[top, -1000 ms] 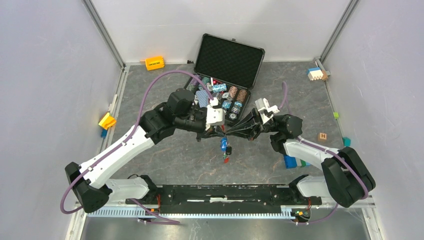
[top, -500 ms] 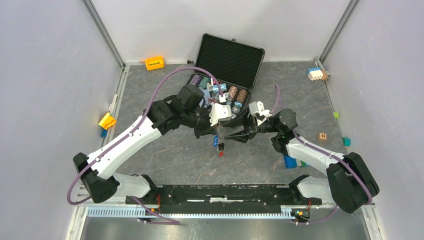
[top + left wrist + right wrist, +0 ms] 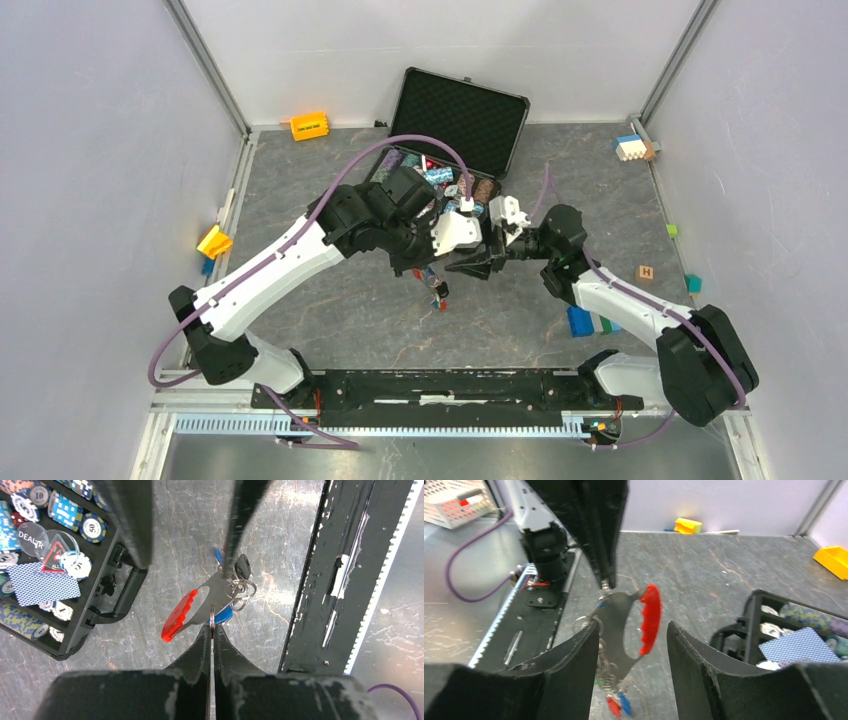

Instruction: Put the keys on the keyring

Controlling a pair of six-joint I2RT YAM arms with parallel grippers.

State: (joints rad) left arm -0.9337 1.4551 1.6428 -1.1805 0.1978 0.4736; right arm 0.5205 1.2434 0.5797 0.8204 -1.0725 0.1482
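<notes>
**A:** What did the overhead view show of the room?

**B:** A grey, veined bench (image 3: 330,330) shut in by pale walls (image 3: 90,150). An open black case (image 3: 460,110) stood at the back. An orange block (image 3: 309,126) lay left of the case and a yellow piece (image 3: 214,241) by the left wall. Both arms met mid-bench, just before the case, with the keys (image 3: 438,292) dangling under them.

**A:** And the left wrist view?

**B:** The left gripper (image 3: 211,625) was pinched tight on the keyring (image 3: 177,620), holding it clear above the bench. The keys were bunched on its rings. Chips (image 3: 75,520) filled the case on the left, and a black rail (image 3: 310,580) ran down the right.

**A:** The right wrist view?

**B:** The right gripper (image 3: 633,627) had its jaws standing apart, with the keyring hanging between them. I couldn't tell whether either finger touched it. Red and blue keys hung below. The bench ran back to the wall.
</notes>
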